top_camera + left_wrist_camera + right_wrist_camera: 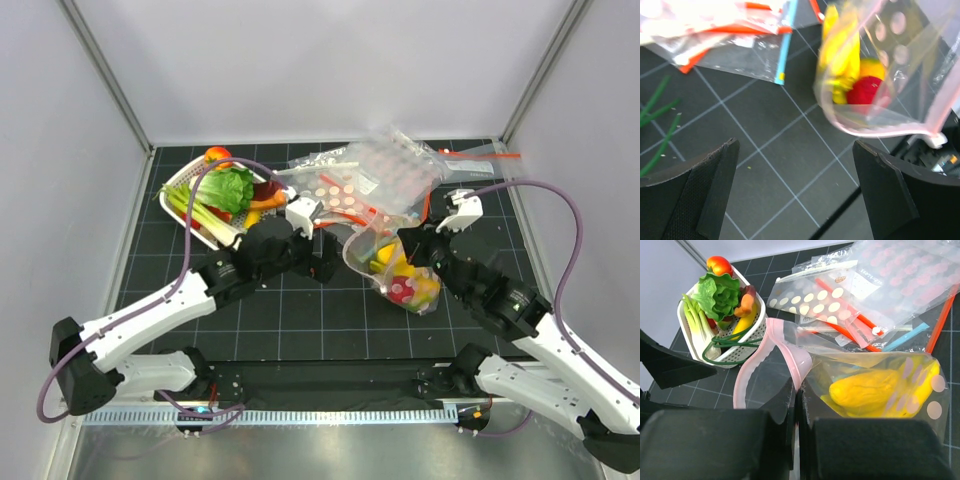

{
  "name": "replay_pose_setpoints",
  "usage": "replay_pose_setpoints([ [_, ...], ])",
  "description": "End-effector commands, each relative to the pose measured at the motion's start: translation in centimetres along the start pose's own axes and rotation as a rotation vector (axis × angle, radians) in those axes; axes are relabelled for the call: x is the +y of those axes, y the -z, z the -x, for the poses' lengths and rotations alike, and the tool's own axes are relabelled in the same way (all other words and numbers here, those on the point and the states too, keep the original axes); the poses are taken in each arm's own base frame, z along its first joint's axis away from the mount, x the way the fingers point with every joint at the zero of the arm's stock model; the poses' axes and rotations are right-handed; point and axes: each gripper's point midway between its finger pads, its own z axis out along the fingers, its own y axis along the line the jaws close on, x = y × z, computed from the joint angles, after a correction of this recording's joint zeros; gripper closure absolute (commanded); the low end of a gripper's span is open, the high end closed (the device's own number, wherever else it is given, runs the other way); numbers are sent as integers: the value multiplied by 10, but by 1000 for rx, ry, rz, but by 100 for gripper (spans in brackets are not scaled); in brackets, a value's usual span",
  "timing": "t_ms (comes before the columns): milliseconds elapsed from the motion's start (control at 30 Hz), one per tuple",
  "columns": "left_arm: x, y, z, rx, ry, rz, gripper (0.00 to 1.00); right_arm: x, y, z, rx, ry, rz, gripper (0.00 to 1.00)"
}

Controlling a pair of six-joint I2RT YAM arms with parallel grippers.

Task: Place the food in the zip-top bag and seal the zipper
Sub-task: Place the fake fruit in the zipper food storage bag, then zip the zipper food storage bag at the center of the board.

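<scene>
The right hand (795, 407) is pinching the bag (860, 365) by its pale edge so the food (405, 288) inside it is not spilling, and the left hand (795, 187) is hanging wide open beside the bag.

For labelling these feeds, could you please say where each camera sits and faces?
Top: above and behind, looking down on the table; left arm and right arm show.
Left wrist: faces the bag's mouth past its open left hand.
Right wrist: faces the basket over the right hand, shut on the bag.
All three share the bag and food.
</scene>
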Motion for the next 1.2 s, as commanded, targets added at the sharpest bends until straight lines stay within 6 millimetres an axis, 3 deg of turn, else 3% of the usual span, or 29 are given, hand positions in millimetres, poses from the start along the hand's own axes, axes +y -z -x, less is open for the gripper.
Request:
replay_pose_setpoints([
  [0,8,12,47,-231,14,53,0,8,3,27,-108,-35,29,98],
  [267,-3,-13,34,-172,1,-3,0,30,-7,15,-41,20,126,98],
  [400,5,-19,29,-172,-8,35,0,43,-10,9,-20,33,197,98],
  [533,1,-27,28,-172,-17,9,0,58,-14,2,11,33,266,98],
  [600,-3,-31,27,-165,-21,-15,12,67,-13,-3,35,36,312,97],
  [633,-6,-32,26,-158,-25,-35,48,72,-12,-2,36,32,337,95],
  [733,-4,-34,24,-156,15,-67,100,84,-11,-8,57,36,404,90],
  [833,1,-30,31,-186,82,-102,100,91,-13,-16,84,57,434,83],
  [900,8,-20,42,-232,134,-104,100,106,-9,-26,125,84,519,56],
  [933,14,-18,37,-234,155,-96,100,110,-8,-30,136,97,541,46],
  [967,26,-15,40,-255,180,-73,100,113,-7,-35,149,114,563,23],
  [1033,37,-4,47,-295,240,-55,100,118,-5,-41,148,161,600,16],
  [1067,52,-3,45,-299,262,-22,100,117,-6,-46,150,175,600,16],
  [1167,69,1,45,-315,312,15,100,115,-9,-57,154,230,611,18],
])
